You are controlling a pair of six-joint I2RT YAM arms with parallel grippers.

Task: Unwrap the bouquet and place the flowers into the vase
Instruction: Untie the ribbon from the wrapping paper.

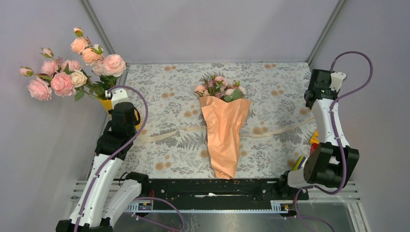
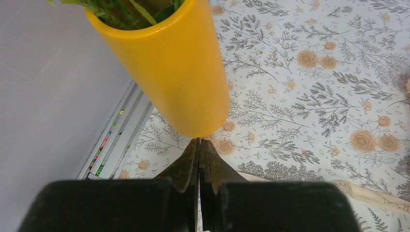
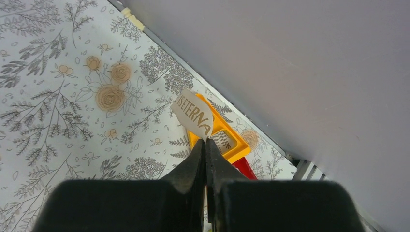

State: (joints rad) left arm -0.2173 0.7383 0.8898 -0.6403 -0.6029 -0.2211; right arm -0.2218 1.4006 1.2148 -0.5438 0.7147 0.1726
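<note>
The cone of crinkled peach-orange paper (image 1: 225,135) lies in the middle of the top view on the flower-printed tablecloth (image 1: 280,92). Its narrow end points to the lower edge, and the small pink roses (image 1: 220,87) come out of its wide upper end. A beige ribbon (image 1: 167,134) runs left and right from it. The smooth yellow-orange vase (image 2: 169,72) stands at the upper left and carries big pale pink roses (image 1: 72,67). The left gripper (image 2: 199,141) is clenched on nothing, its tips just beside the vase foot. The right gripper (image 3: 205,141), at the right side, is clenched on the end of the ribbon.
</note>
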